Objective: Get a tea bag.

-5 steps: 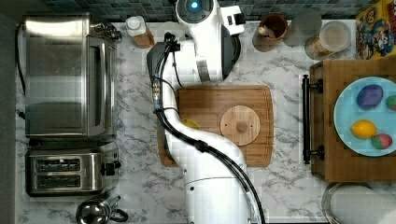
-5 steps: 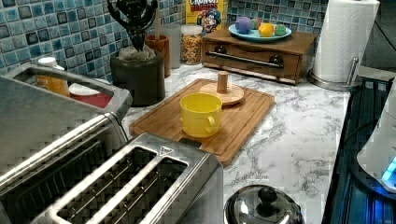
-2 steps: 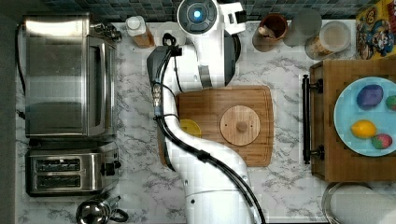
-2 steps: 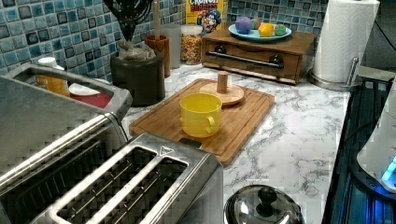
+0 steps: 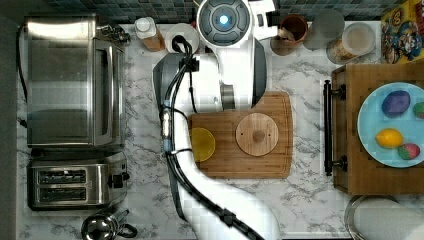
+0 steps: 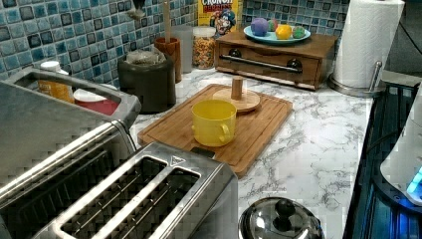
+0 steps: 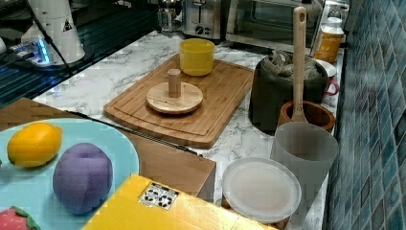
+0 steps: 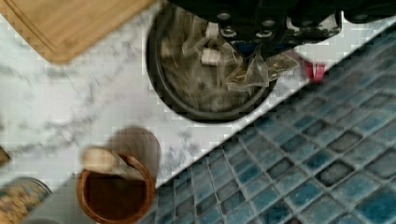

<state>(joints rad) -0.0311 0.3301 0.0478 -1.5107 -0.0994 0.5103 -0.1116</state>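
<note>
Tea bag (image 8: 264,65) looks pinched in the closed gripper (image 8: 247,44), hanging well above the dark canister (image 8: 205,100) full of bags (near the tile wall). Thin grip on a corner, so it could slip.
</note>
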